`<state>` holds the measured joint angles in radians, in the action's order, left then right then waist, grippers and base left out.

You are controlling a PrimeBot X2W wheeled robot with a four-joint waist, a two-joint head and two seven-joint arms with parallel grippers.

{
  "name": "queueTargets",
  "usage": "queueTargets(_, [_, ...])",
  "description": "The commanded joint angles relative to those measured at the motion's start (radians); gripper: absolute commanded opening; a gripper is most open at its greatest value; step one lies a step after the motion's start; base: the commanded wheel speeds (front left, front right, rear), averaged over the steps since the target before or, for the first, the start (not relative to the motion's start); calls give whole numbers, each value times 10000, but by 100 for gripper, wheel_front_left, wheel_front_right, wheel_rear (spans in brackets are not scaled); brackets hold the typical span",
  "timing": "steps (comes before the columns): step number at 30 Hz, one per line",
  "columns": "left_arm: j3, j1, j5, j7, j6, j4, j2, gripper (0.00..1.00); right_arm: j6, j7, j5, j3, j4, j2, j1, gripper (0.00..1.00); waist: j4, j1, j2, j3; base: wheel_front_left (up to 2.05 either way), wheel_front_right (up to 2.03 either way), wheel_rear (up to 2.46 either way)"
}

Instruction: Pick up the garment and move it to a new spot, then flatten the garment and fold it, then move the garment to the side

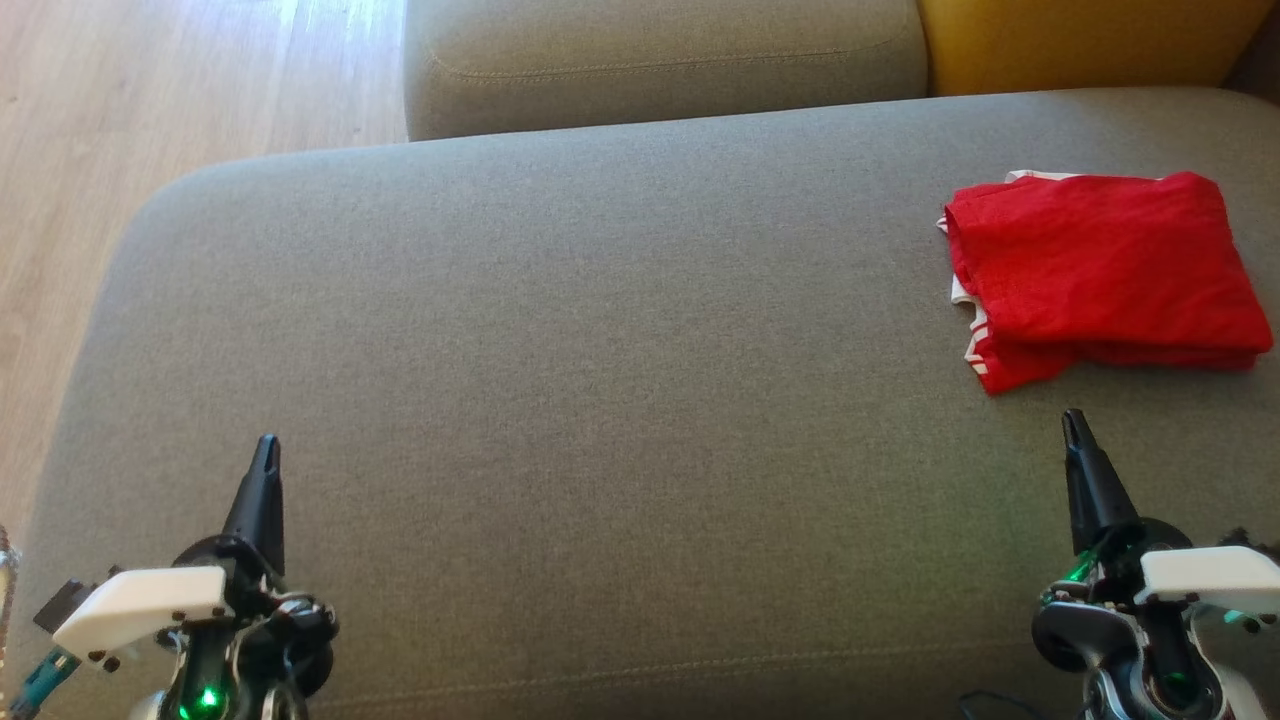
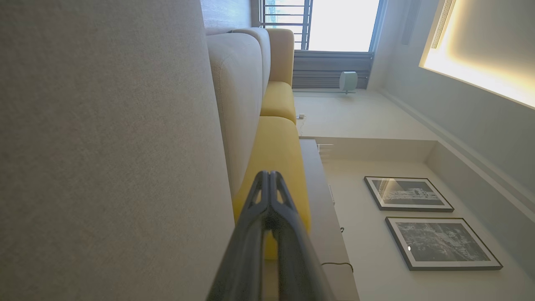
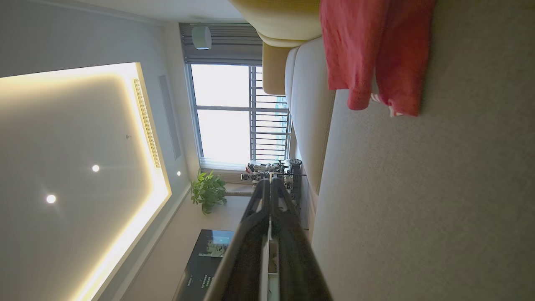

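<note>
The folded red garment (image 1: 1105, 275) lies at the right side of the grey sofa cushion (image 1: 600, 350). Both the left gripper (image 1: 266, 445) and right gripper (image 1: 1073, 418) are closed and empty, near the front edge.

Resting low with left gripper (image 1: 266, 452) and right gripper (image 1: 1074, 424) both pressed closed, empty, pointing straight ahead, one at each side, well apart.

Grey seat cushion (image 1: 600, 350) wide open, left edge to centre. Folded red garment (image 1: 1100, 270) blocks far right. Back cushion (image 1: 660, 60) walls off far side.
</note>
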<state>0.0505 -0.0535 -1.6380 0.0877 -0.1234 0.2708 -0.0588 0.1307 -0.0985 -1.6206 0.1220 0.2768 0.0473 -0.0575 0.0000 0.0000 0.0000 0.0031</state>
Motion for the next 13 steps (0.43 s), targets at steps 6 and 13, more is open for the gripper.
queueTargets(6, [417, -527, 115, 82, -73, -266, -72, 0, 0, -72, 42, -177, -326, 102, -495, 0, 0, 0, 0, 0, 0, 0, 0])
queueTargets(13, [436, -528, 131, 97, -73, -266, -59, 0, 0, -80, 51, -166, -325, 95, -496, 0, 0, 0, 0, 0, 0, 0, 0])
